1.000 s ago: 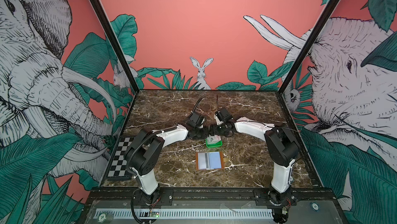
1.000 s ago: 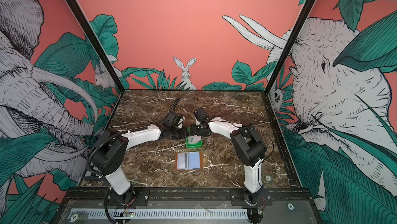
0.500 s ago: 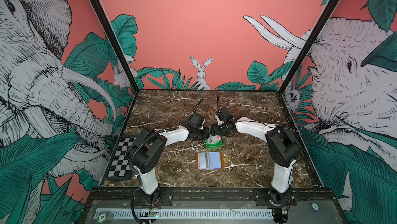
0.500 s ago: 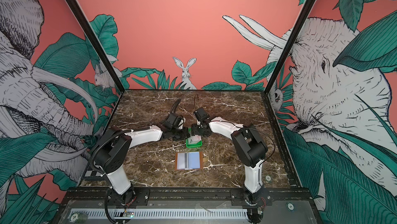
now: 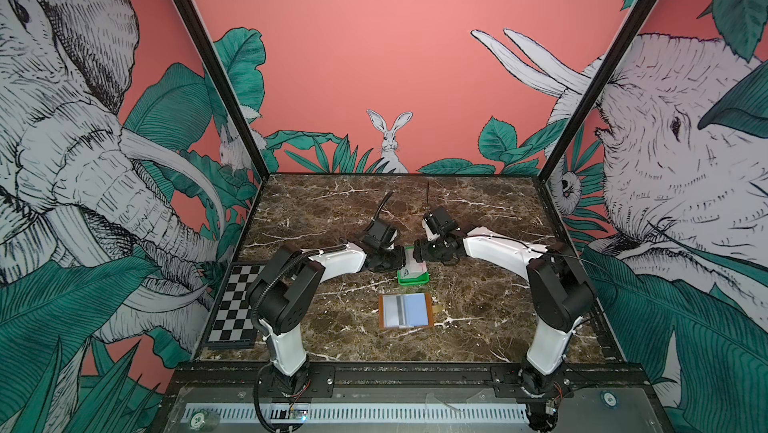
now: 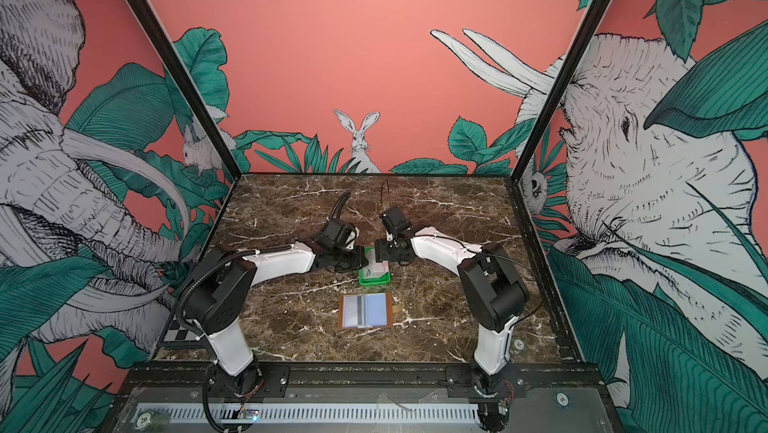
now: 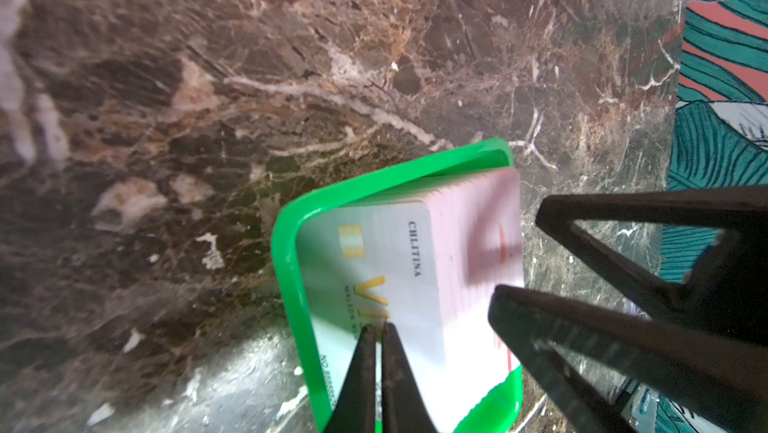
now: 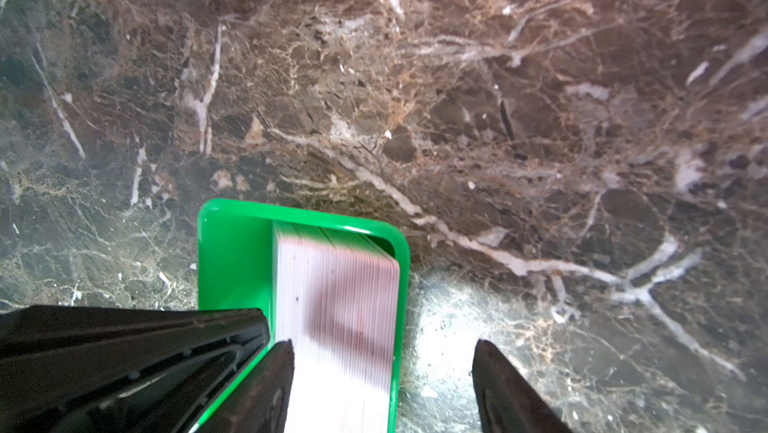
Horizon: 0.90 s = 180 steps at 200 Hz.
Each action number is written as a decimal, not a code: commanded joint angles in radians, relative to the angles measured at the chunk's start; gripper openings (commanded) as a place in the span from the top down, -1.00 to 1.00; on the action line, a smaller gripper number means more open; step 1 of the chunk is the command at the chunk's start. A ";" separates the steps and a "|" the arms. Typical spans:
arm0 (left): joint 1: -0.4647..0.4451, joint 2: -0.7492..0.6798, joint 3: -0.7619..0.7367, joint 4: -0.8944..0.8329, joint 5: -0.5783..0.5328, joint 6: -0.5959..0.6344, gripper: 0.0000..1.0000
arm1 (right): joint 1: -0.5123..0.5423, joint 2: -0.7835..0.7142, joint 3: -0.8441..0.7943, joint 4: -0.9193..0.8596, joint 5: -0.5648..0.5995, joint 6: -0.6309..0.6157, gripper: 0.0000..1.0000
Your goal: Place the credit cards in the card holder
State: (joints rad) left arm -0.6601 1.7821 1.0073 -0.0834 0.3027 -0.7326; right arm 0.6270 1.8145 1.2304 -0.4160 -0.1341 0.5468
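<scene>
Currently my left fingers (image 7: 359, 381) are shut, perhaps gripping; right fingers (image 8: 266, 389) wide astride the stiff, slick credit cards (image 8: 336, 318): take the edges.

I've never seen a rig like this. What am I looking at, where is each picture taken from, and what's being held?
Two robot arms work over a marble table. Two pictures look down from overhead; two come from cameras on the arms' wrists. Both arms meet over a green tray holding a stack of credit cards. The left gripper is shut over the tray; whether it pinches a card is unclear. The right gripper is open around the stack. Nearer the camera lies the open card holder; a checkerboard sits at the left edge.
</scene>
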 commanded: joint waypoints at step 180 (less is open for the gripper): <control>0.007 -0.021 0.068 -0.080 -0.054 0.059 0.88 | -0.004 0.108 0.068 0.057 -0.084 0.032 -0.50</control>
State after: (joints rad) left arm -0.6590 1.7821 1.0386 -0.1307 0.2707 -0.6983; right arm 0.6262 1.9064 1.2884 -0.3737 -0.2211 0.5732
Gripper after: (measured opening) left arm 0.063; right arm 0.749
